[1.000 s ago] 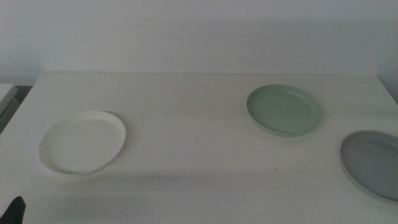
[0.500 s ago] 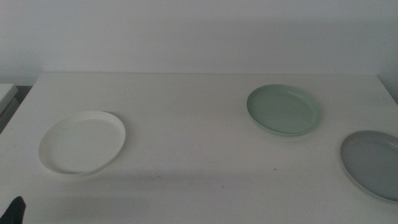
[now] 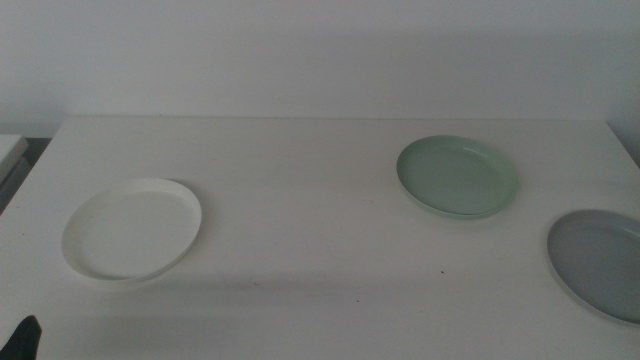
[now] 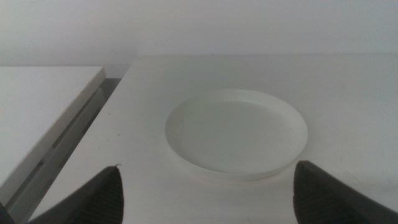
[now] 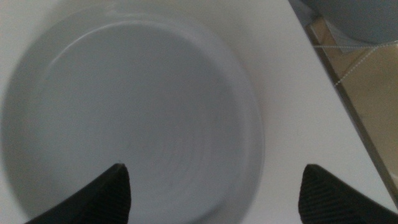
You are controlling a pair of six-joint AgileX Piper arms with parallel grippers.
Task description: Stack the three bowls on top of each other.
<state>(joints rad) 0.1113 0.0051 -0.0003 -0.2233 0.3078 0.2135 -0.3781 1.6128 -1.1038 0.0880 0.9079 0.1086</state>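
Three bowls lie apart on the white table (image 3: 300, 200). The white bowl (image 3: 132, 228) is at the left, the mint green bowl (image 3: 458, 176) at the back right, the grey bowl (image 3: 600, 262) at the right edge. My left gripper (image 4: 208, 186) is open, its jaws spread wide just short of the white bowl (image 4: 236, 132); only a dark tip (image 3: 25, 338) of it shows at the bottom left of the middle view. My right gripper (image 5: 214, 186) is open and hangs over the grey bowl (image 5: 124, 118); the middle view does not show it.
A lower white surface (image 4: 37, 112) stands beside the table's left edge with a dark gap between. Past the table's right edge (image 5: 336, 93) the floor and another grey object (image 5: 360, 15) show.
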